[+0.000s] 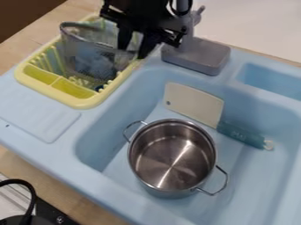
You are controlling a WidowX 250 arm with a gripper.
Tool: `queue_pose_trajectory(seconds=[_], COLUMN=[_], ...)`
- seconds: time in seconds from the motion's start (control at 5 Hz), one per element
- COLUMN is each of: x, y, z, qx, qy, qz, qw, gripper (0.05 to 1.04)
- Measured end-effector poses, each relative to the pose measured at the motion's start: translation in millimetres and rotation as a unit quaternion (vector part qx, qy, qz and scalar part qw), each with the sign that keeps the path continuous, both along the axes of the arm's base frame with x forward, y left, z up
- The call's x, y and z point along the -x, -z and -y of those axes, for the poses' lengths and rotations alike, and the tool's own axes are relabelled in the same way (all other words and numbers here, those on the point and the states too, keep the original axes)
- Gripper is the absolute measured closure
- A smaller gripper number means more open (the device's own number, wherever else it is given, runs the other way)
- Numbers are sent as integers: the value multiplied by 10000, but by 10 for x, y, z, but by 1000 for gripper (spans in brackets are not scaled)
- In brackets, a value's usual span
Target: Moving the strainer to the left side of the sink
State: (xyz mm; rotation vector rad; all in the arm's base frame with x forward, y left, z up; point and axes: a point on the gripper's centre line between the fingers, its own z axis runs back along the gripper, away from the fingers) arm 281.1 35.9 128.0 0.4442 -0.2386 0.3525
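At the top, my gripper (pixel 133 51) hangs over the right side of the yellow rack, its two fingers apart and pointing down. The strainer (pixel 85 49), grey mesh with a metal rim, stands tilted in the rack at the upper left. Its right end is at the left finger; whether they touch is unclear. The right finger is by the rack's inner edge. The light blue sink (pixel 97 143) spans the middle and right.
A steel pot (pixel 171 156) with two handles sits in the basin. Behind it, a toy cleaver (pixel 194 103) with a teal handle leans on the basin wall. The yellow rack (pixel 88 102) is at the sink's upper left. The grey faucet base (pixel 197 55) stands right of the gripper.
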Motion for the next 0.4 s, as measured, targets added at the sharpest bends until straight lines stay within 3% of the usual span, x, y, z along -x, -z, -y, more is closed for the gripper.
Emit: queue_pose_trajectory(seconds=[0.2,0.4], x=[-6,36], y=[-64,-109], z=[16,36], qx=[-130,-291], qy=[238,328], qz=[206,355], qw=[9994,9984], gripper=[309,92])
